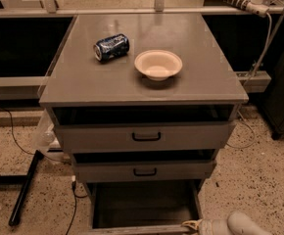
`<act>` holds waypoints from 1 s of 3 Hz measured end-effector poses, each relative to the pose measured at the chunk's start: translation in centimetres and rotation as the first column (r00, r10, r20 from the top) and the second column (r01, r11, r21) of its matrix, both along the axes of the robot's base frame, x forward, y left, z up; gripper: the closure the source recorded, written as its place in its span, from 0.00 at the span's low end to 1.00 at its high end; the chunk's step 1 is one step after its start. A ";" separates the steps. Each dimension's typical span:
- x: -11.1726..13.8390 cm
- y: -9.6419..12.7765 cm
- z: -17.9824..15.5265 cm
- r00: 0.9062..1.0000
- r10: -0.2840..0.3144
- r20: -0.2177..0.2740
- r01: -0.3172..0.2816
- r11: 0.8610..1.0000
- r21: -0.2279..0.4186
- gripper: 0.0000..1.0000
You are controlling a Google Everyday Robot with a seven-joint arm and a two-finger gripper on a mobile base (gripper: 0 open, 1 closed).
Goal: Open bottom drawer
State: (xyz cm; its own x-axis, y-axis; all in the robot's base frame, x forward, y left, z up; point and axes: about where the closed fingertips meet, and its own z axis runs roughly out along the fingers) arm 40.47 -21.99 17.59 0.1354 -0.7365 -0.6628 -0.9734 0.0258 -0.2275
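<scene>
The bottom drawer (142, 204) stands pulled far out below the two other grey drawers, showing its plain grey inside. Its front edge runs along the bottom of the view and its handle is out of sight. My gripper (193, 225) is at the drawer's front edge, right of centre, at the bottom of the view. The white arm (245, 225) comes in from the lower right. The mid-sized drawer (144, 170) and the widest top drawer (146, 137) each show a black handle and stand slightly out.
A blue crushed can (111, 46) and a cream bowl (158, 64) lie on the cabinet top (83, 82). A black stand leg (24, 187) and cables lie on the speckled floor at the left. A power strip (240, 1) hangs at the top right.
</scene>
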 end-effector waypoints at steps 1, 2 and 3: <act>-2.4 0.5 -0.4 0.999 0.027 -0.021 -0.027 1.000 0.015 1.00; -2.4 0.5 0.2 0.999 0.028 -0.021 -0.027 1.000 0.015 0.81; -2.4 0.5 0.2 0.999 0.028 -0.021 -0.027 1.000 0.015 0.59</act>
